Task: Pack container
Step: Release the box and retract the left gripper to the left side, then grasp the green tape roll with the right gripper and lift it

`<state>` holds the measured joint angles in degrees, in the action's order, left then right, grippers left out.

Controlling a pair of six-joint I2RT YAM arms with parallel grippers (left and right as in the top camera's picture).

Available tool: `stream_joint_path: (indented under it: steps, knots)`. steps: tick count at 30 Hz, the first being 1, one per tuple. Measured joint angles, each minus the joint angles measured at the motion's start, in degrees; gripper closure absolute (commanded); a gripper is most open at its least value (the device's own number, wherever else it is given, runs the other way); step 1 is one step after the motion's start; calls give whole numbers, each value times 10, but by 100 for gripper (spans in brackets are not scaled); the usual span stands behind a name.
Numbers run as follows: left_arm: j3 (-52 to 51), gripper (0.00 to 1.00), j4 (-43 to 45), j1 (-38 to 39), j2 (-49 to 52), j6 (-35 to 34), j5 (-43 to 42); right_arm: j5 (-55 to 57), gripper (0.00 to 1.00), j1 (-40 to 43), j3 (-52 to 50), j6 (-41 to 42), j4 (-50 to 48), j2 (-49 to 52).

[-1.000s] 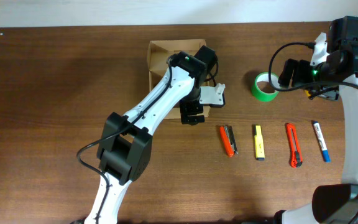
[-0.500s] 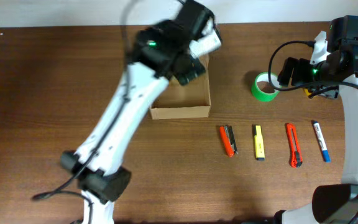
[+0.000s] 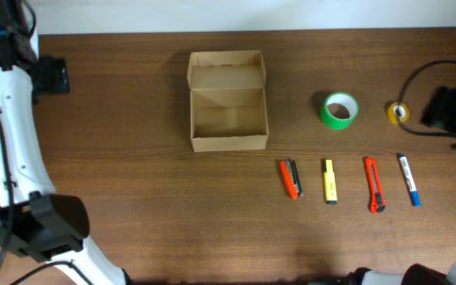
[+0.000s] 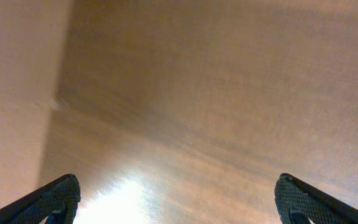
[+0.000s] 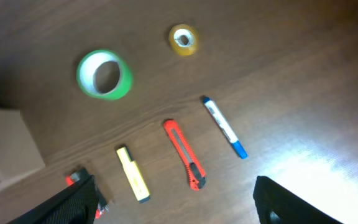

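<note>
The container [image 3: 228, 101] is an open tan cardboard box at the table's middle back, its lid flap folded toward the far edge and nothing visible inside. My left gripper [image 4: 179, 205] is open over bare wood at the far left [image 3: 52, 75], well away from the box. High above the loose items at the right, my right gripper [image 5: 179, 202] is open and holds nothing. A corner of the container [image 5: 5, 146] shows at the left of the right wrist view.
A green tape roll [image 3: 340, 109] and a small yellow tape roll [image 3: 398, 112] lie right of the box. In front of them lie a red stapler [image 3: 290, 179], a yellow highlighter [image 3: 330, 180], an orange box cutter [image 3: 374, 184] and a blue marker [image 3: 408, 179].
My left arm has swung off the box to the table's far left, leaving the box uncovered. My right arm has pulled back from the green tape roll toward the right edge.
</note>
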<state>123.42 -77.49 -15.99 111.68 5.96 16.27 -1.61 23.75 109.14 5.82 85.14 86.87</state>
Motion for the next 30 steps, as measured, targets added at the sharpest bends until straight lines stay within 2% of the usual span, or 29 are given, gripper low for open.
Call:
stream_joint_path:
  steps: [2,5,8,12,18,27,30]
  knots:
    - [-48,0,4,-22,3,-5,-14,-26,20,19,0,-1,-8,27]
    - [-77,0,18,-26,4,-9,-25,-45,17,10,34,-14,-6,126]
    - [-78,0,22,-25,4,-11,-29,-52,20,-18,134,-31,38,267]
    - [-78,0,21,-25,4,-11,-30,-52,20,-83,178,-37,39,360]
    - [-78,0,22,-25,4,-11,-30,-20,19,-144,185,-38,1,391]
    - [-78,0,22,-25,4,-11,-30,12,21,-145,188,-12,-13,471]
    - [-78,0,21,-25,4,-11,-30,11,30,-145,188,-13,-15,493]
